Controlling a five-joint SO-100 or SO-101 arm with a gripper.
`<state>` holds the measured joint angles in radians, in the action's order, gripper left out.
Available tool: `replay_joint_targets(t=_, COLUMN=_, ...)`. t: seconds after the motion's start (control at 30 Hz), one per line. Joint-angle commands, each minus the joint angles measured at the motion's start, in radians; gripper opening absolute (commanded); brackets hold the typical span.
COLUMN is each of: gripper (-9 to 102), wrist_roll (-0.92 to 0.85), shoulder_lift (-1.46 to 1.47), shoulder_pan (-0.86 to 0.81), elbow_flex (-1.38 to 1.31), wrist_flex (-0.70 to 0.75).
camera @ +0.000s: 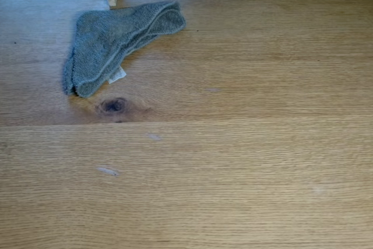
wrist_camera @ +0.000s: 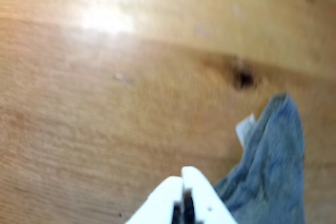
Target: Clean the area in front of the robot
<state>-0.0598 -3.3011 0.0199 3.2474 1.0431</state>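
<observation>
here gripper (wrist_camera: 183, 183) closed above tabletop (wrist_camera: 105, 129) nr cloth (wrist_camera: 273, 166).

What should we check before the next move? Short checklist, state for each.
1. Cloth located: ok. The grey cloth lies crumpled on the tabletop, beside the dark knot.
2. Gripper free of the cloth: ok. The gripper is above bare wood in the wrist view, cloth to its right.
3. Gripper open for a grasp: not ok, the fingers look pressed together.
4. Smudges found: ok, pale marks below the knot in the fixed view.
5. Height above the table: cannot tell, the wrist view is blurred.
</observation>
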Motion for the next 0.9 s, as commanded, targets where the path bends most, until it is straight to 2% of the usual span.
replay_joint_targets(t=0.0, gripper=0, wrist_roll=-0.061, shoulder_lift=-0.005, shoulder_pan=0.046, elbow_flex=0.103, wrist_flex=-0.086)
replay_joint_targets(t=0.17, gripper=0, wrist_roll=-0.057, shoulder_lift=0.034, shoulder_pan=0.129, elbow_flex=0.02, wrist_flex=-0.1)
replay_joint_targets(t=0.33, gripper=0, wrist_roll=0.038, shoulder_lift=0.397, shoulder_pan=0.118, elbow_flex=-0.213, wrist_flex=-0.199)
replay_joint_targets(t=0.5, gripper=0, wrist_roll=0.1, shoulder_lift=0.756, shoulder_pan=-0.029, elbow_flex=-0.512, wrist_flex=-0.213)
replay_joint_targets(t=0.7, gripper=13, wrist_roll=0.146, shoulder_lift=1.006, shoulder_pan=-0.255, elbow_flex=-0.787, wrist_flex=-0.242)
replay_joint_targets(t=0.87, gripper=23, wrist_roll=0.156, shoulder_lift=1.152, shoulder_pan=-0.451, elbow_flex=-0.91, wrist_flex=-0.291)
